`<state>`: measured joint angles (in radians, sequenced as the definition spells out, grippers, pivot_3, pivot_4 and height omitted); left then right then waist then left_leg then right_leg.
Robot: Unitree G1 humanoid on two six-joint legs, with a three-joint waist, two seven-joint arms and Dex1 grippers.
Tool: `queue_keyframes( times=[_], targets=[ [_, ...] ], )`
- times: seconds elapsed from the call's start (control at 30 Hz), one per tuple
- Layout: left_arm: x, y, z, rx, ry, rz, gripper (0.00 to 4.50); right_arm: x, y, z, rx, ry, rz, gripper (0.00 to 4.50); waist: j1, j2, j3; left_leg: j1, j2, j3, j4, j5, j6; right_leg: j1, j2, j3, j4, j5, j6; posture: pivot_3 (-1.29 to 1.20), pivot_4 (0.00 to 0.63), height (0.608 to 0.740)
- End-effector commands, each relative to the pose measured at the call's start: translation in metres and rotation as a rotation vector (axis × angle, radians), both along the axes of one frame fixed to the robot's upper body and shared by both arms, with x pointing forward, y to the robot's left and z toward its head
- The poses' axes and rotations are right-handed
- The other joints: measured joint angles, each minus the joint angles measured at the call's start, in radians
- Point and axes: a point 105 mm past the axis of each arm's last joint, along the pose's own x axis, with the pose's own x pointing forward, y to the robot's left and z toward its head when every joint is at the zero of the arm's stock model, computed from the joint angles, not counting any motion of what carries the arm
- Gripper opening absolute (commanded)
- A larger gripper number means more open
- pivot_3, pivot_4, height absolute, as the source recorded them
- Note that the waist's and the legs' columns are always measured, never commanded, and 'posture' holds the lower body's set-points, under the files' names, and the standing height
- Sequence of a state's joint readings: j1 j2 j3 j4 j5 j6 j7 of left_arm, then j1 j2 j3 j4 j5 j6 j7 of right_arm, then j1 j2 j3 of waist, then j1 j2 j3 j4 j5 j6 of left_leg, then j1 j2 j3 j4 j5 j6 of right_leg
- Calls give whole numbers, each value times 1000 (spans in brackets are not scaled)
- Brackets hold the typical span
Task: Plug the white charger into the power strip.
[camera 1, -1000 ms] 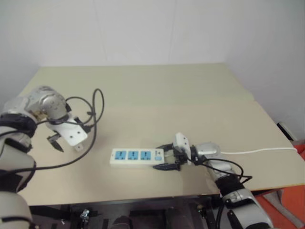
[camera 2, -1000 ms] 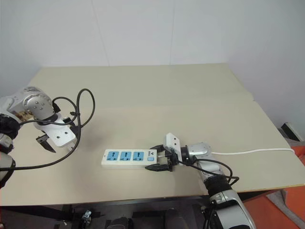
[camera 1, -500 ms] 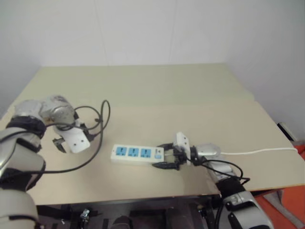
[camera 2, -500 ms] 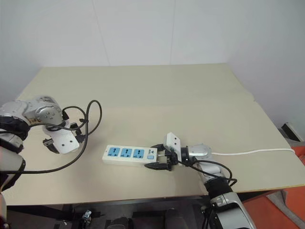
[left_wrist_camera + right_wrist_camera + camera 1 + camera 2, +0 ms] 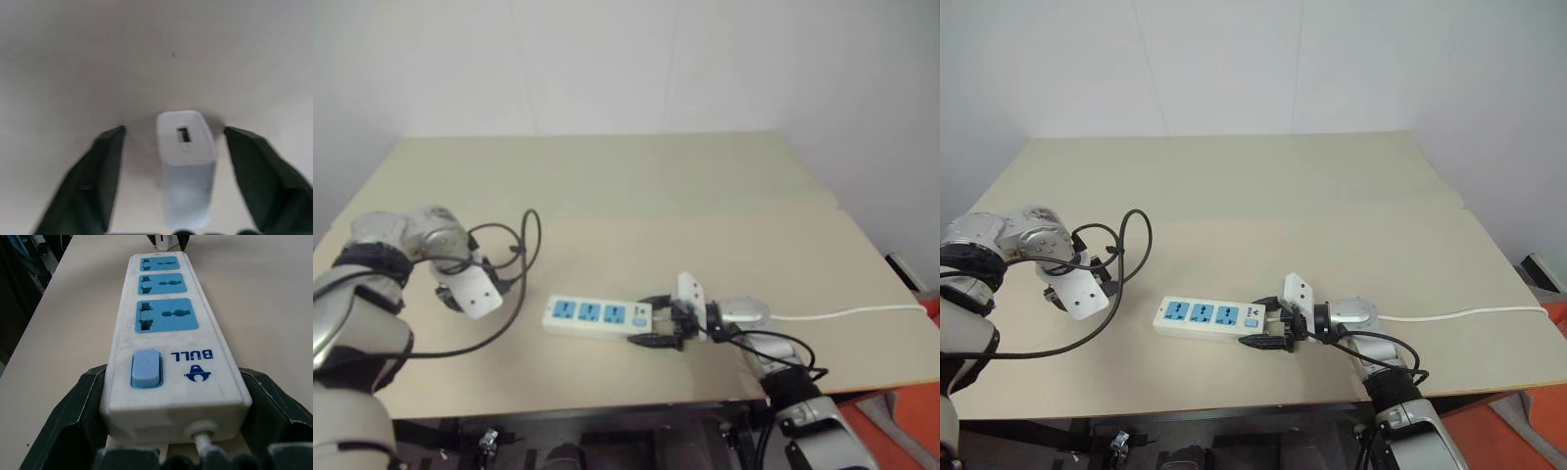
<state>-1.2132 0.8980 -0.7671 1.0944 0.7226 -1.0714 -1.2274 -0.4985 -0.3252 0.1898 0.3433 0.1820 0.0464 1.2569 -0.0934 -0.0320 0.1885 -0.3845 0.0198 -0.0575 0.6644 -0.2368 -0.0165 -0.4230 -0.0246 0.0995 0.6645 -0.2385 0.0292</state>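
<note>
I am working from my left side first. My left gripper (image 5: 171, 147) is pointing steeply down at the tan table (image 5: 636, 196), and in the left wrist view its two black fingers (image 5: 98, 171) are standing spread on either side of the white charger (image 5: 186, 156), with gaps on both sides, so nothing is pinched yet. The charger is lying on the table well to the left of the power strip (image 5: 597, 315), roughly at nine o'clock from it, its small dark slot facing up toward the camera.

I judge the step in hand to be the pickup of the charger. To do it well, I am aiming to centre the fingers so both pads meet the charger's flat sides together; it looks closer to one finger than the other, so an uneven close could nudge or twist it. I also want a grip high enough to leave the prong end free.

Moving right, the power strip is lying flat near the table's front edge, its three blue sockets facing up. My right gripper (image 5: 1268, 328) is pinching its switch end, at three o'clock on the strip, with the fingers pressed against both long sides where the thin white cord (image 5: 842, 313) leaves.
</note>
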Motion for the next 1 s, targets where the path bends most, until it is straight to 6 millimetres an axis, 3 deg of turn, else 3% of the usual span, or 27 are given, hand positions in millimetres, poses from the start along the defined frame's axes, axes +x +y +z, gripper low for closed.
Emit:
queue_keyframes(
  times=[0.03,0.17,0.2,0.33,0.47,0.63,0.73,1.0],
  targets=[
    [-11,6,-12,16,66,-8,2274,-1,3,12,31,-34,14,3435,-3,0,0,0,0,0,0,0,0,0,0,0,0,0,0,0,150,740],
    [-15,4,-12,9,105,-20,1085,0,3,12,30,-37,11,3435,-4,0,0,0,0,0,0,0,0,0,0,0,0,0,0,0,150,740],
    [-16,3,-11,-4,109,-20,1029,1,3,12,30,-37,10,3435,-4,0,0,0,0,0,0,0,0,0,0,0,0,0,0,0,150,740],
    [-17,-7,-9,-76,118,-9,1029,1,3,10,26,-36,9,3435,-4,0,0,0,0,0,0,0,0,0,0,0,0,0,0,0,150,740],
    [-15,-24,7,-223,125,43,1029,-2,3,8,4,-40,50,3435,-2,0,0,0,0,0,0,0,0,0,0,0,0,0,0,0,150,740],
    [-12,-45,33,-410,90,92,1029,-1,4,9,-10,-51,85,3435,-4,0,0,-3,0,-2,2,0,0,-1,0,-1,0,0,0,0,150,740],
    [-12,-63,60,-580,71,123,1029,0,5,6,-31,-73,114,3435,-5,0,0,-3,0,-2,2,0,0,-2,0,-1,0,0,0,0,150,740],
    [-22,-107,111,-1042,172,174,1029,0,10,-3,-62,-126,188,3435,-5,0,0,-2,1,-2,2,0,0,-1,0,-1,1,0,0,0,150,740]
  ],
)
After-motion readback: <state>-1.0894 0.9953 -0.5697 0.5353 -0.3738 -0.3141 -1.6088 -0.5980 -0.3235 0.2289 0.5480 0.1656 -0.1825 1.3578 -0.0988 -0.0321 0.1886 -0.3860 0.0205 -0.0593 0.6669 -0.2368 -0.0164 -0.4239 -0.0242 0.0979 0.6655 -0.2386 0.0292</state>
